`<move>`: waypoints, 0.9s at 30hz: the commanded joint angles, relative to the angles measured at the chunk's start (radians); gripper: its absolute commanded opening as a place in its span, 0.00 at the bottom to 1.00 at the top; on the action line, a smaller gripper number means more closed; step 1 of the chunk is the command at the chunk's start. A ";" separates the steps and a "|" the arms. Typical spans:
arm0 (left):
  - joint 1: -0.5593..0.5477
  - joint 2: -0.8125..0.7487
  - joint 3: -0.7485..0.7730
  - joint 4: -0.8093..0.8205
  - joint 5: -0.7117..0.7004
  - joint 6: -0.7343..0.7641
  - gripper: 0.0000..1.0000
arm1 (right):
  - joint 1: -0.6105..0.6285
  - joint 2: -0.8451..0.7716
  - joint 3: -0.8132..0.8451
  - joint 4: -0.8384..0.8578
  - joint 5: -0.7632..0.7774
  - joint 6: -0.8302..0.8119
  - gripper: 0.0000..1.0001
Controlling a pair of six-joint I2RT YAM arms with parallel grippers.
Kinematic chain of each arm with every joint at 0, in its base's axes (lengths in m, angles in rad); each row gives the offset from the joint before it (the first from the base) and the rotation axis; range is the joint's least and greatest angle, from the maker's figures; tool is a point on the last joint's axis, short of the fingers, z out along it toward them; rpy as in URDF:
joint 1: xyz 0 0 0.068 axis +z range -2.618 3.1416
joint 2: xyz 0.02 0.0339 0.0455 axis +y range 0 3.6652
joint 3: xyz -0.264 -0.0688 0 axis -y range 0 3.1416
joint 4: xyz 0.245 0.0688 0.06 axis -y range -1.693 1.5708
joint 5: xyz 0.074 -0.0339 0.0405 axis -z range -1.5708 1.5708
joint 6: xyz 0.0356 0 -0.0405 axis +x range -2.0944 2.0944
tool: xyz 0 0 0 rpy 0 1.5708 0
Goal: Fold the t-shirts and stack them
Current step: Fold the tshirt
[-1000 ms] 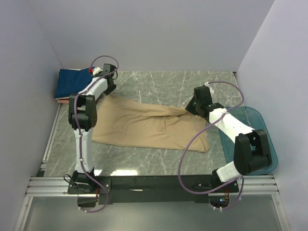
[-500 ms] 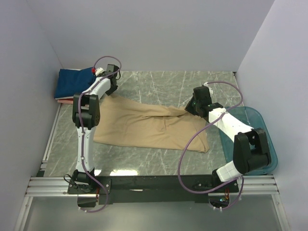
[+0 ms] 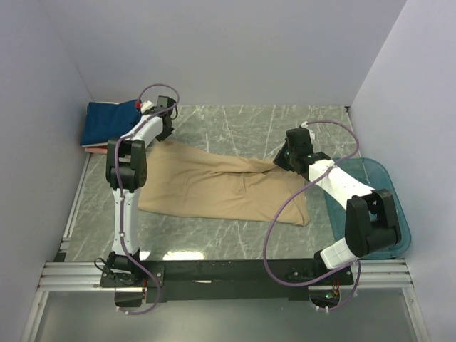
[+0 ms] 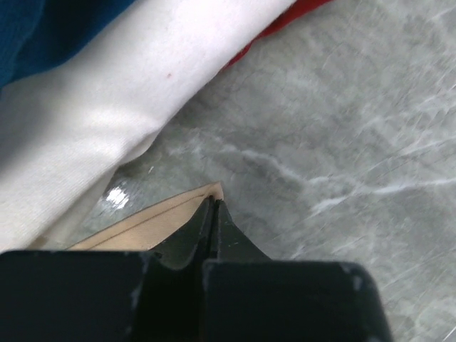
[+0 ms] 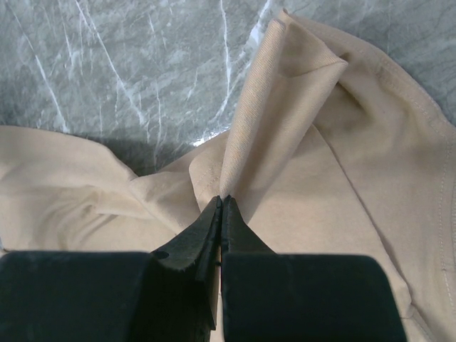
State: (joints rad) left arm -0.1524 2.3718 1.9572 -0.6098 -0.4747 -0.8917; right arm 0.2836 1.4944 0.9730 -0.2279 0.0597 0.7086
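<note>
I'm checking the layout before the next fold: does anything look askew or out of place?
The tan t-shirt lies crooked across the table, bunched up and creased where the right gripper pinches it. The left gripper is shut on its far left corner. Nothing looks spilled or damaged.

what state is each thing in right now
tan shirt, unfolded, lying wrinkled on the table, pinched at two spots
stack, folded shirts piled in the far left corner, navy on top
left gripper, shut on a corner of the tan shirt
right gripper, shut on a raised fold of the tan shirt
tub, upright, partly hidden by the right arm
</note>
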 commanded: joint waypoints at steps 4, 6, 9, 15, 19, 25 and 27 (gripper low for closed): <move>0.013 -0.163 -0.076 0.030 0.022 0.049 0.00 | 0.000 -0.048 0.018 -0.007 0.037 -0.017 0.00; 0.022 -0.207 -0.096 0.042 0.019 0.059 0.00 | 0.002 -0.062 0.016 -0.013 0.045 -0.017 0.00; 0.037 -0.271 -0.150 0.065 0.018 0.057 0.00 | 0.000 -0.079 0.009 -0.021 0.054 -0.017 0.00; 0.073 -0.391 -0.286 0.125 0.057 0.045 0.00 | 0.002 -0.111 -0.005 -0.042 0.074 -0.018 0.00; 0.097 -0.466 -0.403 0.180 0.087 0.031 0.00 | 0.002 -0.143 -0.029 -0.054 0.080 -0.017 0.00; 0.134 -0.589 -0.564 0.242 0.137 -0.006 0.00 | 0.003 -0.218 -0.071 -0.082 0.083 -0.014 0.00; 0.143 -0.640 -0.627 0.280 0.149 -0.015 0.00 | 0.005 -0.249 -0.086 -0.087 0.077 -0.012 0.00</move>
State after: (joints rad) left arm -0.0273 1.8381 1.3964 -0.4187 -0.3515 -0.8776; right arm 0.2840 1.3121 0.9062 -0.2943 0.1059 0.7082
